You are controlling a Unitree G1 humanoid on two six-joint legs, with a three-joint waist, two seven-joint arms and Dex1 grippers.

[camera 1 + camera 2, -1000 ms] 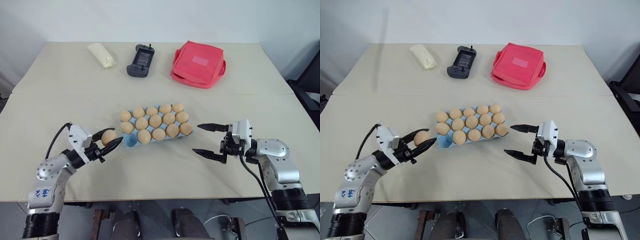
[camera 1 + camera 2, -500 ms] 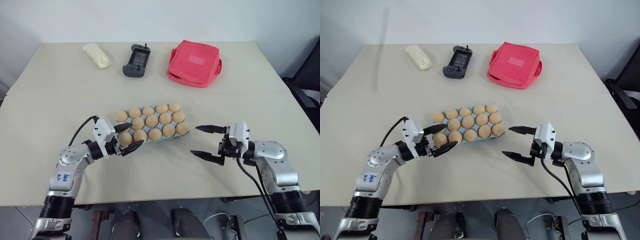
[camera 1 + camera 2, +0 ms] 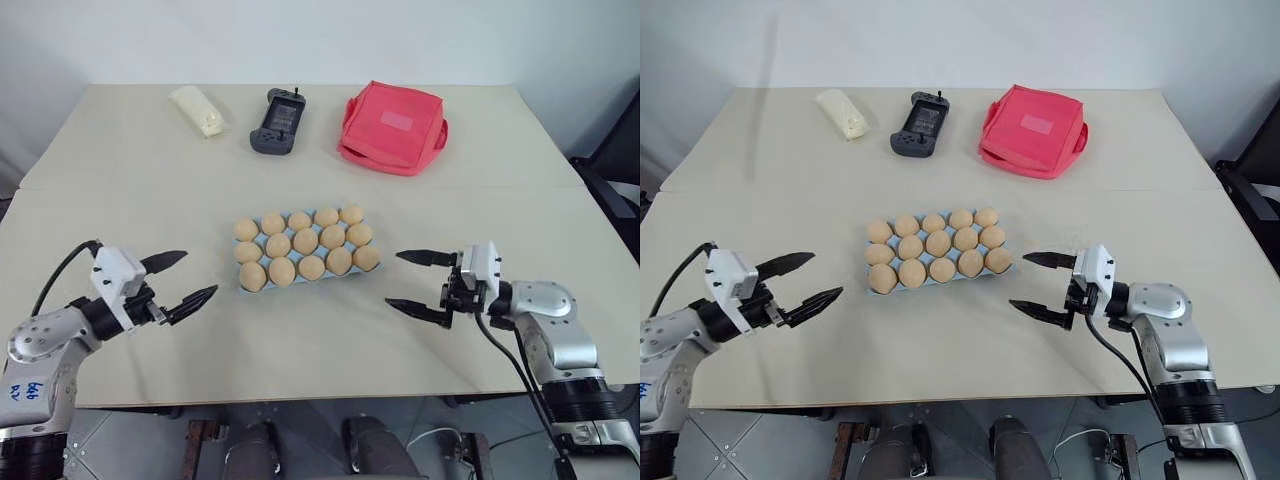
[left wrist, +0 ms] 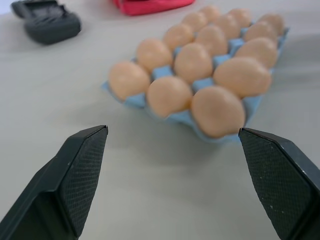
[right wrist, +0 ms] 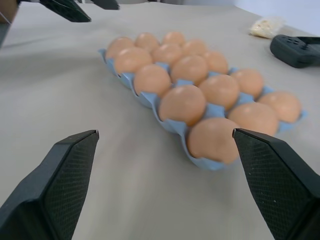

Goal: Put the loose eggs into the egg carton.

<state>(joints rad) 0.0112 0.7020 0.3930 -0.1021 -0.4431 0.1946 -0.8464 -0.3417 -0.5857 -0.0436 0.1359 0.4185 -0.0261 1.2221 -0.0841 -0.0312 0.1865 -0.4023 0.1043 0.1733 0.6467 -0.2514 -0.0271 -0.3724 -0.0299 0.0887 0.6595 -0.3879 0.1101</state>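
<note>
Egg carton (image 3: 303, 256): one, light blue, mid-table (image 3: 300, 350), all fifteen cups filled. Eggs (image 3: 306, 241): fifteen, tan-orange, none loose. Left gripper (image 3: 178, 279): fingers apart, empty, well left of the carton. Right gripper (image 3: 414, 281): fingers apart, empty, just right of the carton.

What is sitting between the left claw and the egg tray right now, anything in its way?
Nothing visible. Only bare table lies between the open left gripper and the carton. All fifteen cups of the carton hold eggs, and no loose egg lies on the table. The right gripper stands open on the carton's other side, apart from it.
</note>
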